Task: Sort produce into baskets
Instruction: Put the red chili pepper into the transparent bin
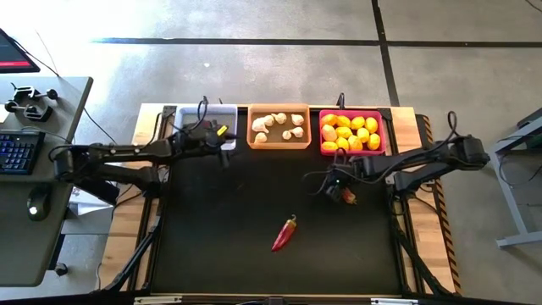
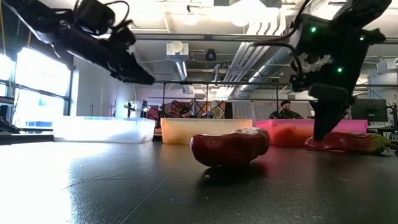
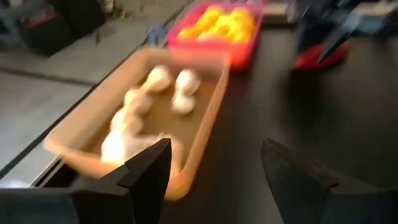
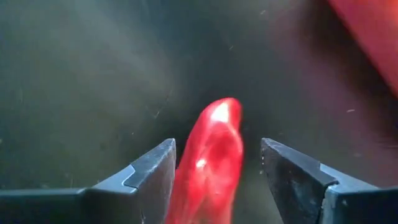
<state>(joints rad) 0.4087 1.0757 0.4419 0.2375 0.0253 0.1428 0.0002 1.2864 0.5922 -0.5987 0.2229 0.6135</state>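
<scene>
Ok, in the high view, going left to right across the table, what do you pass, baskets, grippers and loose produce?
Left gripper at the white basket → orange basket of garlic → loose chili pepper → right gripper over a second chili → pink basket of lemons.

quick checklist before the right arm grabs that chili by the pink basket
1. Right gripper open: ok, fingers apart.
2. Chili pepper centred between the jaws: ok in the right wrist view, a gap on each side.
3. Fingers low enough to close on it: cannot tell; the low view shows them down near the mat.
4. Left gripper out of the way: ok, open, up by the white basket and the orange basket.
5. Second chili clear of the grab: ok, it lies apart, mid-mat.
6. Pink basket clear of the gripper: ok in the high view, the gripper is on the mat in front of it.
</scene>
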